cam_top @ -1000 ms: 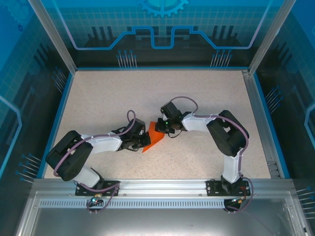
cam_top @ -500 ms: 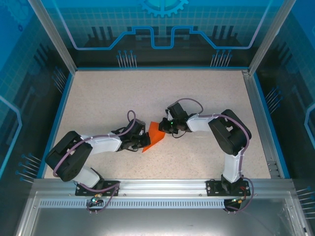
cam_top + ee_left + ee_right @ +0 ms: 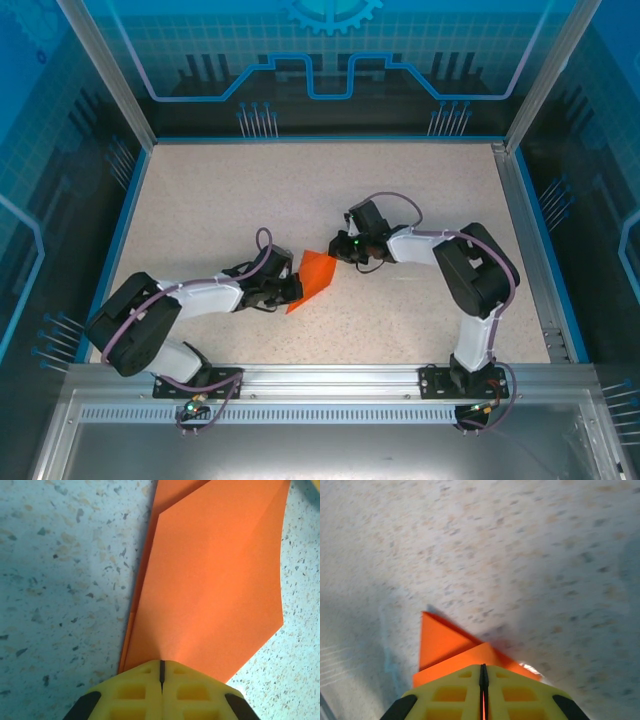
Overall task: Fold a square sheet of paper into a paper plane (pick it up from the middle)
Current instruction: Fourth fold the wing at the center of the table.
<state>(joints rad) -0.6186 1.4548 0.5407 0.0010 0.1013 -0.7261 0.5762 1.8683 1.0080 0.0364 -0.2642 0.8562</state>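
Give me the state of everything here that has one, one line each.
orange paper: folded into a layered, pointed wedge, pinched at opposite ends.
left pincer: shut on the orange paper's edge.
right pincer: shut on the orange paper, orange showing in the seam between its fingers.

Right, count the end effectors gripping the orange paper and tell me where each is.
2. The left end effector is shut on the near-left tip of the orange paper; the right end effector is shut on its far-right corner.

Creased orange paper wedge [image 3: 314, 278], perhaps raised
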